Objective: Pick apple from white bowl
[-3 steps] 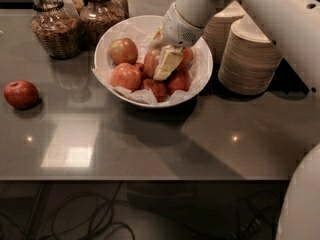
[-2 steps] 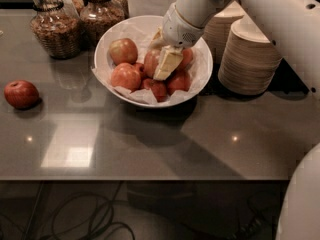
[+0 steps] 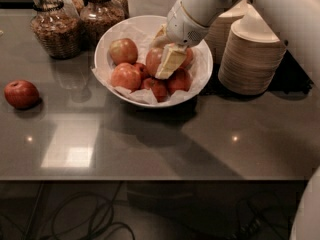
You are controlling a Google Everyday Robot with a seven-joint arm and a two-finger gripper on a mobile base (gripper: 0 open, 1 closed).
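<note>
The white bowl [image 3: 202, 79], wide, shallow and lined with crinkled paper, stands at the middle back of the dark table and holds several apples. My gripper [image 3: 168, 64] reaches down into the bowl from the upper right and sits among the apples at the bowl's centre. It is against the large orange-red apple [image 3: 154, 59], which shows just to its left and is partly hidden behind it. A yellowish-red apple [image 3: 123, 50] and an orange-red one [image 3: 125, 77] lie at the bowl's left. Smaller red apples [image 3: 180, 80] lie at the front.
A dark red apple [image 3: 21, 94] lies alone on the table at the far left. Two glass jars [image 3: 52, 29] stand behind the bowl at the back left. Stacks of beige disposable bowls [image 3: 252, 59] stand to the right of the bowl. The table's front edge runs across the lower part of the view.
</note>
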